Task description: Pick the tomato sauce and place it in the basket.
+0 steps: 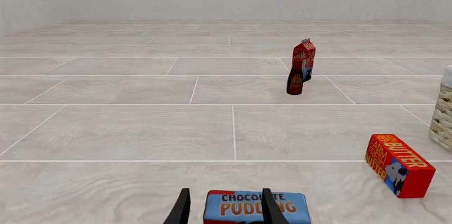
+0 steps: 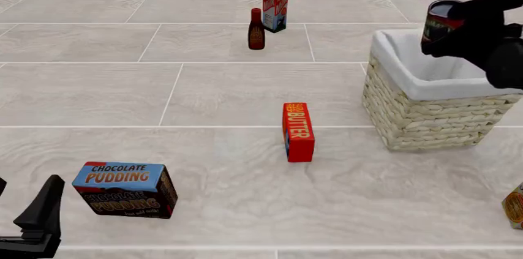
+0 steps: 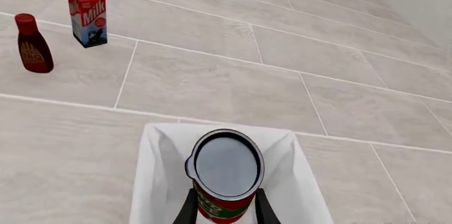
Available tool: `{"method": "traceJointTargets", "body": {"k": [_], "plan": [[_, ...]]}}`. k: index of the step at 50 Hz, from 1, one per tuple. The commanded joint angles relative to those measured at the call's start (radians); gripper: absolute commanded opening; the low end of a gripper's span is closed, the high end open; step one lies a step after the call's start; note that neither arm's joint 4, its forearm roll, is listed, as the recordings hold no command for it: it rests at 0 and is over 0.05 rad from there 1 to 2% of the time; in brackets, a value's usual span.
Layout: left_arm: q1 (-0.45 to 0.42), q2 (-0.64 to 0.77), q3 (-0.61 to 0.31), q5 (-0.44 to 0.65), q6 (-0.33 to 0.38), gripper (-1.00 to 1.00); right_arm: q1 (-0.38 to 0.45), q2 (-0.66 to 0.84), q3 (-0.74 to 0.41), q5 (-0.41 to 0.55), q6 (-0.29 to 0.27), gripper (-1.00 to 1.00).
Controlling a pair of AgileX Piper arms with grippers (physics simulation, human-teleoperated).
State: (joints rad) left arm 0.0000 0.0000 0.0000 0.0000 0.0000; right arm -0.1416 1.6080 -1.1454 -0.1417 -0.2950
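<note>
With the can (image 3: 224, 181) clamped in the right gripper (image 3: 224, 208) above the basket (image 2: 425, 118), only release remains; left gripper (image 1: 226, 211) open, empty.

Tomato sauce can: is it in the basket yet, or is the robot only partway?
Partway. The pick looks done: the right gripper holds the tomato sauce up off the table. In hand now: the can hangs over the basket, above its white lining. Left: lowering it in and letting go. The left gripper is open near the chocolate pudding box, holding nothing.
</note>
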Motion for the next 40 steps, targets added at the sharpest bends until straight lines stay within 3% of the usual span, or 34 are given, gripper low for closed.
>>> {"method": "traceJointTargets", "body": {"k": [1,40], "plan": [[0.0,0.0,0.0,0.0,0.0,1.0,-0.001,0.022,-0.015,-0.005,0.019,-1.0],[0.0,0.0,0.0,0.0,0.0,1.0,-0.016,0.1,-0.048,-0.015,0.019,-1.0]]}}
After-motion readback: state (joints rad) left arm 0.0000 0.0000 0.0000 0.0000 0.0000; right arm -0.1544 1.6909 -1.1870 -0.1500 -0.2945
